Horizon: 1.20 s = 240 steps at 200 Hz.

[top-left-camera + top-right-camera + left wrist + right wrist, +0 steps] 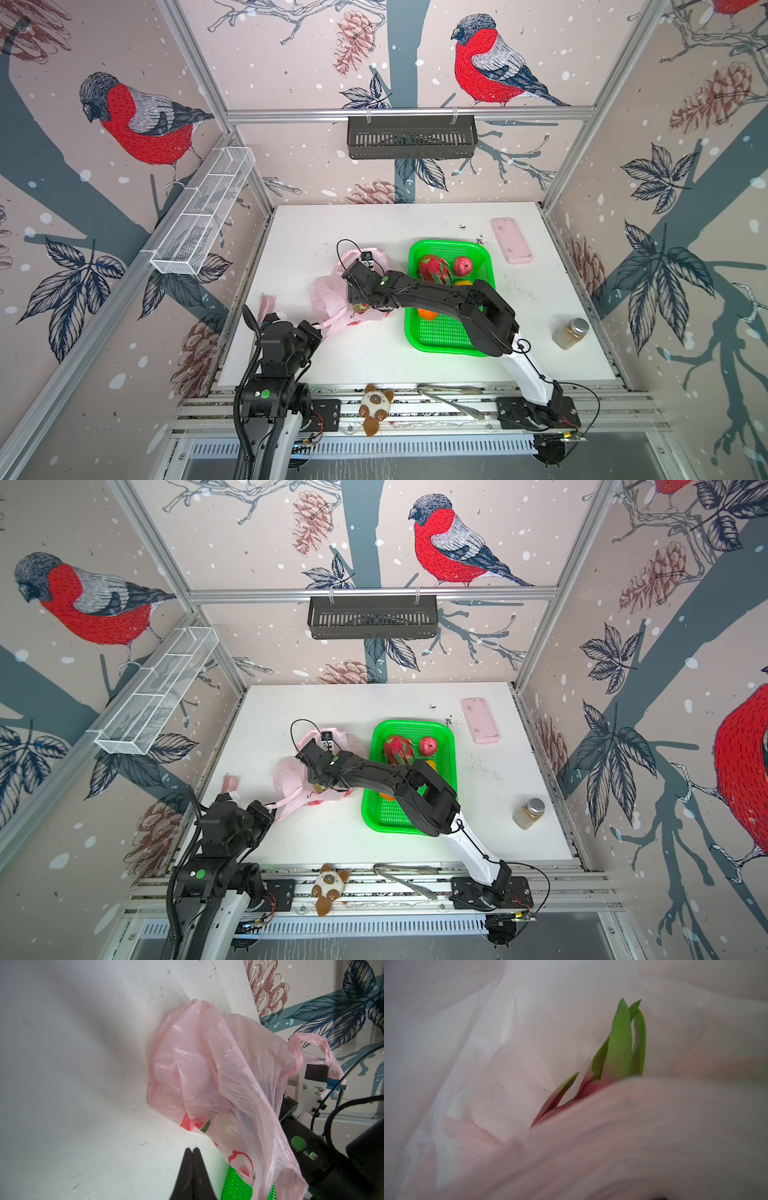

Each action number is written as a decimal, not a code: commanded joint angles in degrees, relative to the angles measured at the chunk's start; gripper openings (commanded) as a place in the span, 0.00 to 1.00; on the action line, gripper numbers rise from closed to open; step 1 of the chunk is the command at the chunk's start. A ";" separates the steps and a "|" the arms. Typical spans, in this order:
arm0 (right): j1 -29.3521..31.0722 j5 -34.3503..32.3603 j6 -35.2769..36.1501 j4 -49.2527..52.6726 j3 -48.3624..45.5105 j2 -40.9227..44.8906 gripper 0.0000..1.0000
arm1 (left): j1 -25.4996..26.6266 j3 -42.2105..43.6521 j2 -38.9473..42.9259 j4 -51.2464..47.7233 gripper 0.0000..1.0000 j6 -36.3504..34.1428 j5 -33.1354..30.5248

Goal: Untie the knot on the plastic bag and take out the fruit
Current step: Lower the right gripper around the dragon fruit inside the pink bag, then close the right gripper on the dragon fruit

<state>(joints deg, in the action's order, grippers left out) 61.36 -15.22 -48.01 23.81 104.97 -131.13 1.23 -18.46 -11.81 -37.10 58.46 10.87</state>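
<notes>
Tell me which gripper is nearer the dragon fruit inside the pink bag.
Right. The right gripper reaches into the bag, right at the dragon fruit; the left gripper sits shut outside the bag.

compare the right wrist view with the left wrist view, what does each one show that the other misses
Only the right wrist view: a dragon fruit, its green-tipped scales poking out from behind a fold. Only the left wrist view: the left fingers pressed shut, the white table, a corner of the green basket, the right arm. Both: the pink plastic bag.
</notes>
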 commanded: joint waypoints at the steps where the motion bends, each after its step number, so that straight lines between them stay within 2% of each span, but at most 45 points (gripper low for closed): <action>1: 0.00 -1.34 0.19 -0.35 -0.45 1.68 0.66 | 0.00 0.00 0.20 -0.25 0.00 0.08 -0.33; 54: 0.60 -1.52 0.68 -1.62 -2.74 5.06 0.49 | 0.00 -0.03 0.56 -0.16 0.00 0.26 -0.59; 78: 0.91 -1.46 0.71 -1.83 -3.60 6.36 0.45 | -0.01 0.09 0.66 0.23 0.00 0.47 -0.68; 240: 2.46 3.66 2.29 -5.27 -9.18 17.86 0.39 | -0.02 0.53 -1.09 5.92 0.00 1.97 -4.22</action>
<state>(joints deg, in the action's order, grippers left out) 63.48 -12.19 -46.52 20.51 95.77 -114.63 1.23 -17.80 -12.36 -34.52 60.01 8.45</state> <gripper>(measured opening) 0.756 0.048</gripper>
